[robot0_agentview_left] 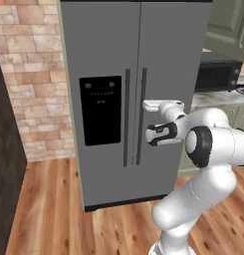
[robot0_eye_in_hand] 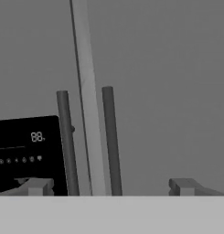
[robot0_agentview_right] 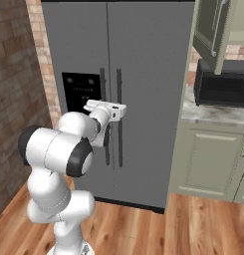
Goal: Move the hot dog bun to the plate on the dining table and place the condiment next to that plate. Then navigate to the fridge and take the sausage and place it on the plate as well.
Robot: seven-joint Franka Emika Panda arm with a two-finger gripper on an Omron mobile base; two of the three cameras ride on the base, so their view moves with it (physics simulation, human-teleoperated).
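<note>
Hand view: gripper [robot0_eye_in_hand: 111, 186] spread wide, holding nothing, facing the shut fridge [robot0_agentview_left: 113, 55].
Nearest, both fingertips [robot0_eye_in_hand: 36, 186] straddle two door handles [robot0_eye_in_hand: 110, 137]; closing here could catch both handles or slip off into the seam. Beyond, the doors stay sealed, so the sausage inside is hidden; the dispenser panel [robot0_agentview_left: 100, 109] risks a knock.
</note>
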